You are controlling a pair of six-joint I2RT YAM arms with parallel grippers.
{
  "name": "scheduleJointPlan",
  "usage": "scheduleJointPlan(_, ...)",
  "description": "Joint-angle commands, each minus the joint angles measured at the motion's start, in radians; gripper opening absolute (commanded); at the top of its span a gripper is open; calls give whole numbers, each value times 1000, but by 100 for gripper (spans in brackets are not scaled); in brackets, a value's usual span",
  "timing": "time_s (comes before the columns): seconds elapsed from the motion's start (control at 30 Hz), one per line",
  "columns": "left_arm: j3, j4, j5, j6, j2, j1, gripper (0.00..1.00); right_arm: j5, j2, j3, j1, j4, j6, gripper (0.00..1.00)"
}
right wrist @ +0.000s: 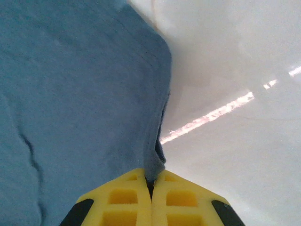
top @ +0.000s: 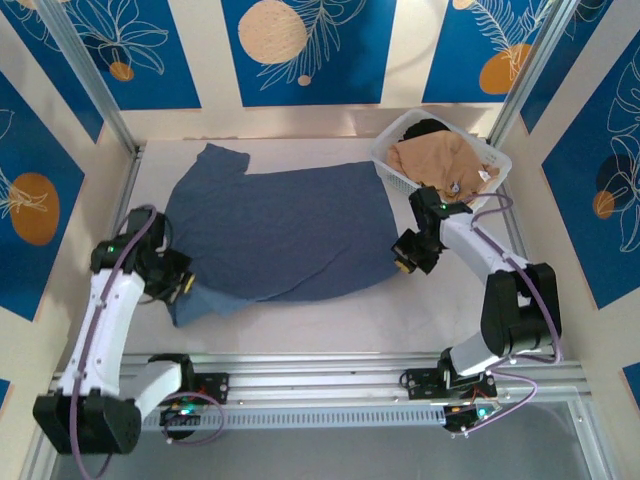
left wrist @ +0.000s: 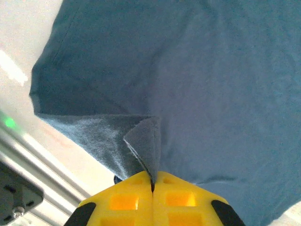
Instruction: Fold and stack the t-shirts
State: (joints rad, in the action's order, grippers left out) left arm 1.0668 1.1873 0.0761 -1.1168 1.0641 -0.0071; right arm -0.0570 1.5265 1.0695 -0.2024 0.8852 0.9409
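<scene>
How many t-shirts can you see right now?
2: the blue t-shirt spread on the table, and the tan t-shirt in the basket far right. More may lie under it.

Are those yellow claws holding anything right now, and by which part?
Both are shut on the slate-blue t-shirt: the left gripper pinches a fold of cloth at its near-left corner, and the right gripper pinches its right edge.

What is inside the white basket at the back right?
A crumpled tan shirt lies in the basket, with something dark behind it. Whatever lies beneath the shirt is covered.
</scene>
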Motion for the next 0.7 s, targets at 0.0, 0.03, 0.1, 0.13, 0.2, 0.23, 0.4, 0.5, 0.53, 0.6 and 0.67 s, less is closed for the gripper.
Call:
scheduleJointPlan(0.0, 97, -32, -62, 123, 86, -7, 0, -17, 42, 73, 8, 50, -16, 3)
scheduleJointPlan(0.03, 119, -43, -62, 150, 120, -7, 0, -18, 59, 97, 11, 53, -17, 3)
scheduleJointPlan(0.1, 157, -62, -65, 192, 180, -8, 0, -18, 91, 144, 12, 58, -19, 3)
scheduleJointPlan(0.13, 174, -76, -68, 215, 209, -7, 0, -18, 112, 170, 14, 61, -20, 3)
scheduleJointPlan(0.2, 210, -89, -80, 256, 264, -6, 0, -21, 151, 218, 15, 69, -27, 2)
scheduleJointPlan(0.23, 232, -89, -92, 274, 293, -7, 0, -25, 172, 242, 15, 73, -28, 2)
scheduleJointPlan(0.4, 325, -125, -142, 349, 397, -8, 0, -33, 261, 341, 21, 97, -37, 2)
scheduleJointPlan(0.5, 386, -147, -153, 397, 469, -8, 0, -36, 309, 385, 23, 103, -35, 2)
scheduleJointPlan(0.53, 408, -150, -153, 411, 494, -7, 0, -39, 323, 398, 23, 106, -34, 2)
scheduleJointPlan(0.6, 441, -167, -152, 440, 530, -7, 0, -48, 349, 424, 23, 114, -27, 2)
scheduleJointPlan(0.67, 466, -194, -145, 474, 563, -7, 0, -49, 375, 448, 24, 125, -22, 2)
